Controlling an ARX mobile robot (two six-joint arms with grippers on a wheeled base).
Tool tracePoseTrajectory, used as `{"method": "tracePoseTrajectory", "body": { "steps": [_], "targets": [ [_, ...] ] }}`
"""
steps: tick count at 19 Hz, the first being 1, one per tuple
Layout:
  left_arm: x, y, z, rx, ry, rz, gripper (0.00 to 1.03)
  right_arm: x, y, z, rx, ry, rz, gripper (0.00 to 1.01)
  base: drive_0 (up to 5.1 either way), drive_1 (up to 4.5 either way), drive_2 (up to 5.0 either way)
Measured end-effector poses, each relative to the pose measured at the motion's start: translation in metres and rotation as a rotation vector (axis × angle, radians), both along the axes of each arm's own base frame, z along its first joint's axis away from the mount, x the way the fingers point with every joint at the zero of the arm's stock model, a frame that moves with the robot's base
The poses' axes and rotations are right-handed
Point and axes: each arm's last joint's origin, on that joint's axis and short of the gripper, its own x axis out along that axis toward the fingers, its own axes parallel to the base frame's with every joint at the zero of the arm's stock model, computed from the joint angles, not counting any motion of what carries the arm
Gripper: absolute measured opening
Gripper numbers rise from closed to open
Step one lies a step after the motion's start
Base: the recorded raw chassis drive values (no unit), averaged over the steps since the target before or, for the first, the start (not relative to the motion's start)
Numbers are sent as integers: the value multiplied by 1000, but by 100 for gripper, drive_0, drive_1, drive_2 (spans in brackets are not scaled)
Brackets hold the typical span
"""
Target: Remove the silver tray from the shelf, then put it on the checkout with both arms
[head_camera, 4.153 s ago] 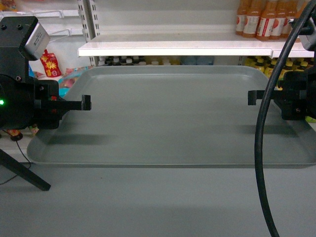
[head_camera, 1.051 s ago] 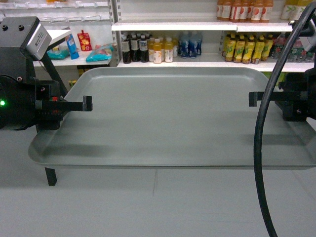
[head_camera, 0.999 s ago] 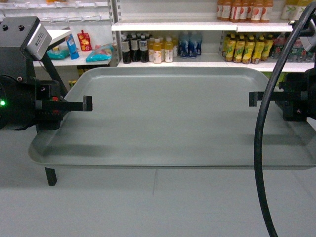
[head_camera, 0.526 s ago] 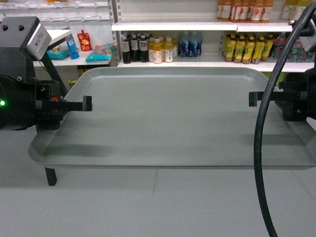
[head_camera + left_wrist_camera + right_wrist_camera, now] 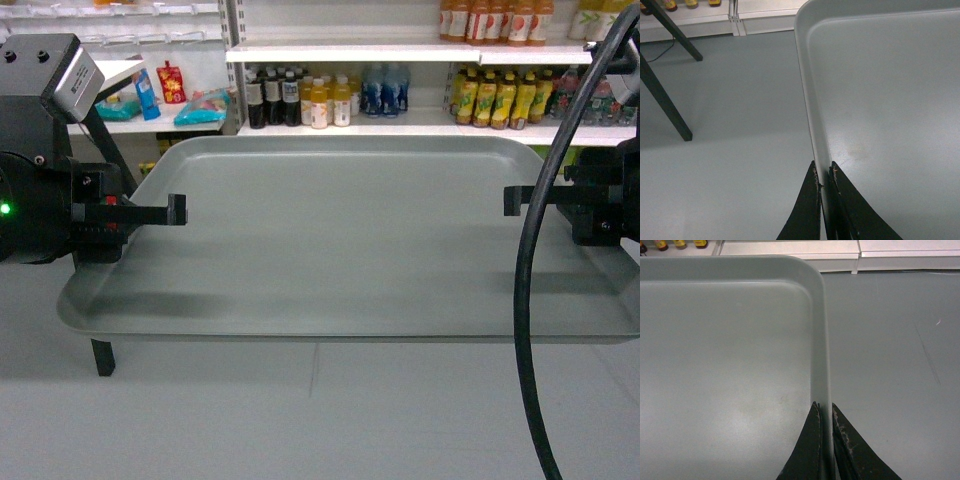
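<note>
Grey-silver tray [image 5: 340, 235] fills the head view's centre, held level above the floor, unchanged from a second ago. Lower centre of each wrist view: my left gripper [image 5: 824, 176] and right gripper [image 5: 823, 412] pinch opposite rims. I should move both together, keeping it level.

Even, cool overhead light fills all three views, fairly bright. The large matte grey-silver rectangular tray [image 5: 340, 240] shows soft pale sheen patches in the wrist views and no hard glare. Blurred shadows lie beneath each arm on its surface. The near thick black cable [image 5: 530, 300] is out of focus.
</note>
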Motion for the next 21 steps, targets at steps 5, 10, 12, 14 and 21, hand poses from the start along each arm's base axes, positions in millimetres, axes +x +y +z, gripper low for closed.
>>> {"method": "tracePoseTrajectory", "body": {
  "steps": [5,10,12,14,21],
  "targets": [
    [0,-1,0,0,0,-2,3,0,-2,0,0,-1,-6,3,-437,226,226],
    [0,-1,0,0,0,-2,3,0,-2,0,-1,3,-5,3,-486,228,228],
    [0,-1,0,0,-2,-1,3,1,-2,1,1,-6,-5,3,-493,227,227],
    [0,-1,0,1,1,-1,3,0,-2,0,-1,0,-5,3,-495,237,237],
    [0,-1,0,1,4,-3,3,0,-1,-1,1,5,0,3,-495,251,251]
  ]
}}
